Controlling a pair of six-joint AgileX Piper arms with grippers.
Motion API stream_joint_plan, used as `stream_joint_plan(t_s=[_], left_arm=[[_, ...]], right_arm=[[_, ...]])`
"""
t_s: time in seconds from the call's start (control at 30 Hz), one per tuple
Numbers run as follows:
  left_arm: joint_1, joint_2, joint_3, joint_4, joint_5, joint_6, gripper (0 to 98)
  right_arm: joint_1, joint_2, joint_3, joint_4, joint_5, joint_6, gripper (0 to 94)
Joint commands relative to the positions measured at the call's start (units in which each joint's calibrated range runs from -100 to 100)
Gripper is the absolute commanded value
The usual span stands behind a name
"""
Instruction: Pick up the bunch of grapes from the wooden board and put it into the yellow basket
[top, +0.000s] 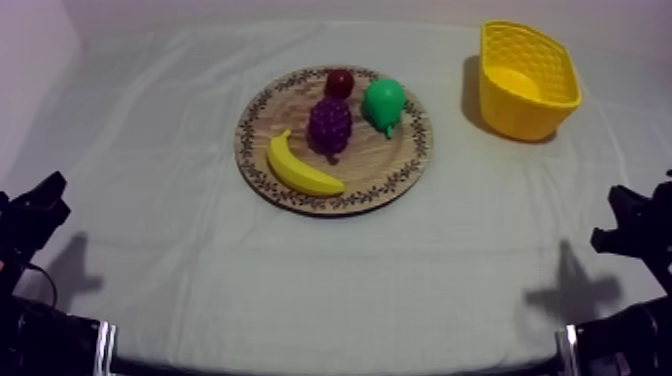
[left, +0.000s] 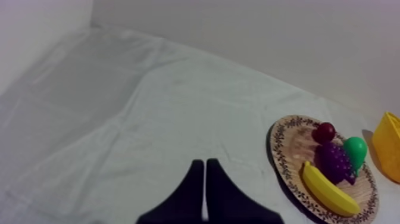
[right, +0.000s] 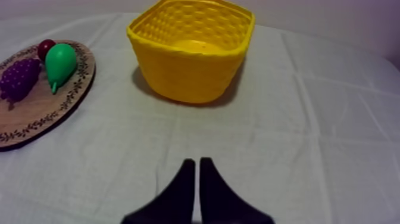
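Grey-white cloth (top: 200, 270) covers the table. From above, the round wooden board (top: 390, 165) lies mid-table. The bunch of grapes (top: 329, 124) sits at its centre, with the banana (top: 300, 170) in front, the pear (top: 383, 103) just beside and the small red fruit (top: 340, 82) behind. The yellow basket (top: 515, 112) stands well apart, toward the right arm's side. In the left wrist view, the left gripper (left: 204, 162) has its fingers pressed together in a narrow wedge over bare cloth, well apart from the board. In the right wrist view, the right gripper (right: 195, 161) is likewise closed on nothing, facing the basket.
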Motion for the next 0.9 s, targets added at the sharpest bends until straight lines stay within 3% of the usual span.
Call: stream_joint_plan(t_s=[0.0, 0.3, 0.87], left_arm=[[0.01, 0.00, 0.02, 0.01, 0.00, -0.01, 0.1], [0.01, 0.00, 0.02, 0.01, 0.00, -0.01, 0.1], [0.01, 0.00, 0.02, 0.01, 0.00, -0.01, 0.1]], right_arm=[[-0.32, 0.09, 0.00, 0.76, -0.13, -0.61, 0.7], [-1.35, 3.68, -5.05, 2.57, -0.27, -2.20, 0.7], [-1.14, 27.45, -30.93, -1.34, 0.12, 0.16, 0.7]])
